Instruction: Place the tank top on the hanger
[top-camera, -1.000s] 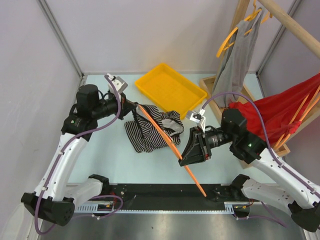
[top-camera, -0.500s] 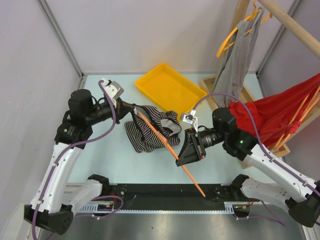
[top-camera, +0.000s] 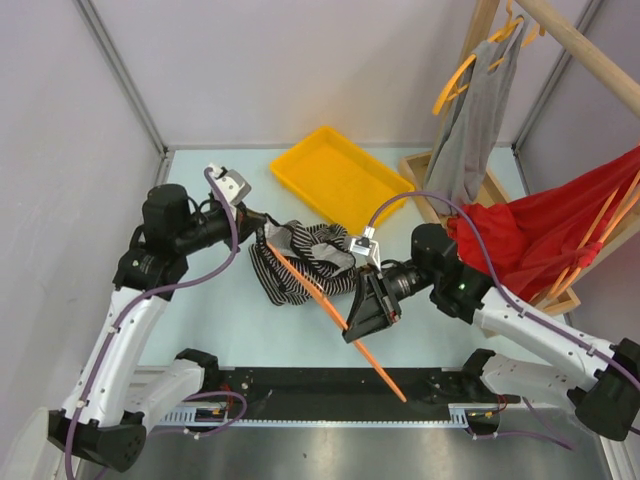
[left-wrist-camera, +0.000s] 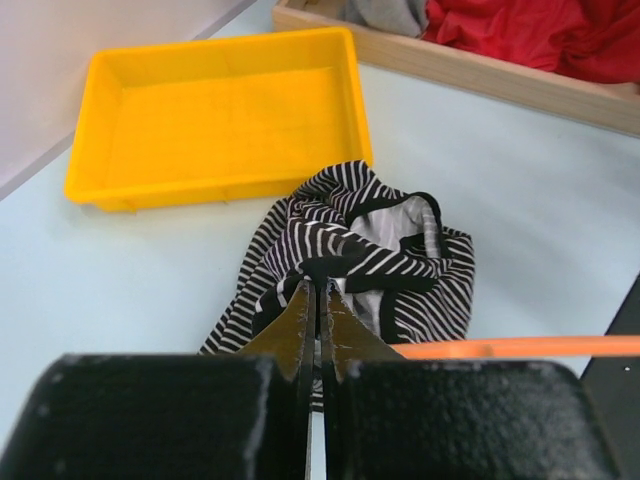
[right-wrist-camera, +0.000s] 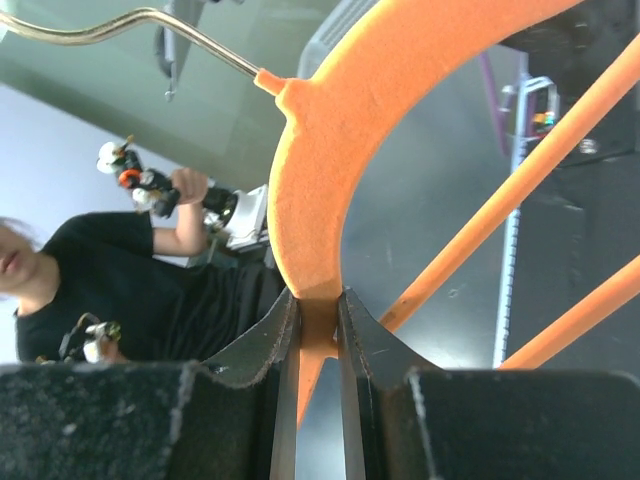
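The right gripper (top-camera: 362, 318), clamped on the top curve of the hanger (top-camera: 385, 368), has slid left toward the lower centre of the top view, carrying the orange bar with it. Beyond it the left gripper (top-camera: 262, 232), pinched shut on the dark edge of the tank top (top-camera: 300, 268), has shifted slightly, and the striped cloth lies bunched in folds at mid-frame, short of the tray (top-camera: 340, 178). The hanger's far end shows above those folds; whether it runs inside the garment cannot be told.
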